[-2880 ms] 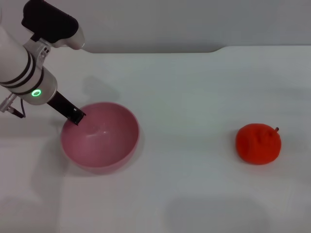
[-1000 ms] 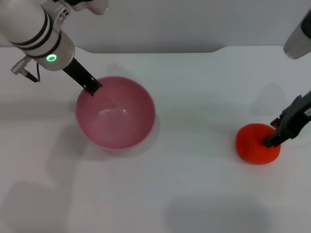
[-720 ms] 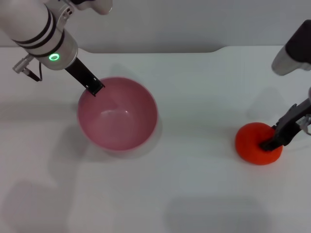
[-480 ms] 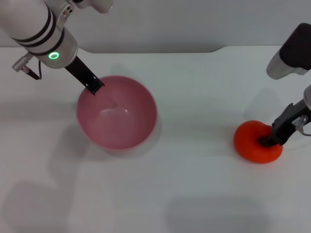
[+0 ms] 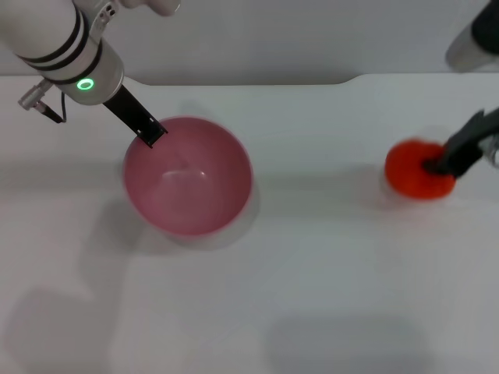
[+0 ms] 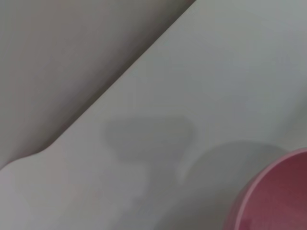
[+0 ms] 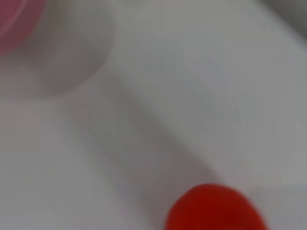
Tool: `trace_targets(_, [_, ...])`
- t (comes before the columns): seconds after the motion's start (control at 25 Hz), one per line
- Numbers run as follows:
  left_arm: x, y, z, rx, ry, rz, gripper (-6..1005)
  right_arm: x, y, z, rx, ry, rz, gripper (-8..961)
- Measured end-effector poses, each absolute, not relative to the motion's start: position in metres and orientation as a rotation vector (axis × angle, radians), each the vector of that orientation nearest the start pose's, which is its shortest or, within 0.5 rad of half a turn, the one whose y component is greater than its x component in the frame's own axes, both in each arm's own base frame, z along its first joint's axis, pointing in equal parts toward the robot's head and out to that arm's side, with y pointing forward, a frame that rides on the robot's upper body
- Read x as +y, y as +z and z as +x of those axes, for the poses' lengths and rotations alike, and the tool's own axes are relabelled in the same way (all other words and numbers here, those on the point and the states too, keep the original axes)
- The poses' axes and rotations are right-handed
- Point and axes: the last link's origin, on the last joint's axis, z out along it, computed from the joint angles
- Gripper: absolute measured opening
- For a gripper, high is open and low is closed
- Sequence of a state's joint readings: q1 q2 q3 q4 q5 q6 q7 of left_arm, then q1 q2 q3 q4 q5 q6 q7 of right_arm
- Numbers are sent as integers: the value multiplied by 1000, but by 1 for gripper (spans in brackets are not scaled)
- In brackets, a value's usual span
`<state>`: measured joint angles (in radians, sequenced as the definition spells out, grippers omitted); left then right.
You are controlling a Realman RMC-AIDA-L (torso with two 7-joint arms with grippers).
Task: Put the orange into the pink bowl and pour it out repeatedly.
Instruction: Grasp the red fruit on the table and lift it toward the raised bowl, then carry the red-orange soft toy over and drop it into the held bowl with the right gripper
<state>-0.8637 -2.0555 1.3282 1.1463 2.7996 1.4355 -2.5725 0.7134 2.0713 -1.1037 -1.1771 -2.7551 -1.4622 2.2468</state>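
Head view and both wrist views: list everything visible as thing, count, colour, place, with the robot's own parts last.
pink bowl: one, pink, upright, held up over the table's left half, nothing inside.
orange: one, orange-red, far right, lifted off the table, a faint shadow below it.
table: one, white, under everything.
left gripper: one, black, jaws clamped on the bowl's far-left rim.
right gripper: one, black, jaws shut on the orange from its right side.
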Motion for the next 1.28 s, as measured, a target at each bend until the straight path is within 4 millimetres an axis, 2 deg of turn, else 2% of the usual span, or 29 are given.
trace_targets(0.28, [422,14,-139,-695,582,-2431,45,406,81,156,621,-268,-2404,149])
trace_targets(0.52, [424,13,-130,-670,577,-2439,45,384,99,100,417,19,-2499,101])
trace_targets(0.68, [425,9,-119,-645,575,-2454,45,367,90,74,285,125,-2622,84])
trace_targets(0.84, [425,6,-109,-625,561,-2471,45,358,69,63,217,147,-2729,84])
trace_targets(1.0, [424,2,-103,-622,546,-2490,45,360,47,63,211,161,-2803,82])
trace_targets(1.28, [421,-2,-99,-621,531,-2512,45,370,11,77,247,125,-2845,81])
